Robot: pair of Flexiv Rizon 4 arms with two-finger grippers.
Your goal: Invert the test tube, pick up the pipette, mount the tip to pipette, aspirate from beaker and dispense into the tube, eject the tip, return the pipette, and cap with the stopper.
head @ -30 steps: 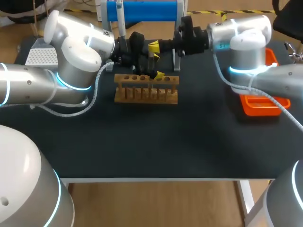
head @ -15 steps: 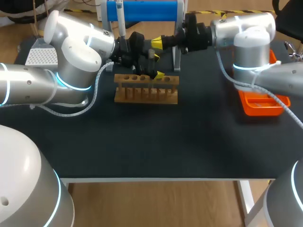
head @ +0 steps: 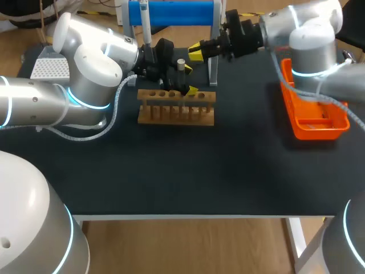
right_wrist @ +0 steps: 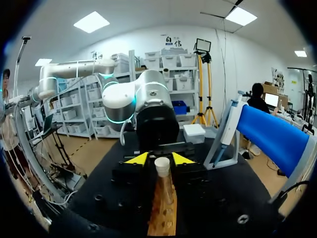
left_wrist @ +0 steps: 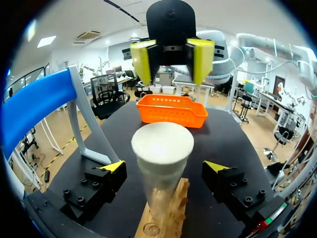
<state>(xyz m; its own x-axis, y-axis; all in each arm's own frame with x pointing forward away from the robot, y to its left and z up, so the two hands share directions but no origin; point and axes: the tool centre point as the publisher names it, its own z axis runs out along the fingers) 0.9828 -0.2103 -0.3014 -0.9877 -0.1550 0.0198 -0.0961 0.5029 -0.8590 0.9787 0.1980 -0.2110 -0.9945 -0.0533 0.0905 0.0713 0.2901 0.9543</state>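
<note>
Right claw (head: 195, 51) withdrew, apart; left claw (left_wrist: 163, 168) flanks one stoppered tube (left_wrist: 162, 148), grip unclear.

I log black table (head: 171, 182) | wooden rack (head: 177, 108) with a row of holes, standing toward its back middle | blue cylinder (head: 177, 12) on a grey frame just behind the rack | orange tray (head: 317, 131) on my right, well apart from the rack | white perforated box (head: 50, 68) at far left corner.

test tube (head: 181, 67) in rack (head: 177, 108) | stand (head: 171, 12) behind | tray (head: 315, 124) right
</note>
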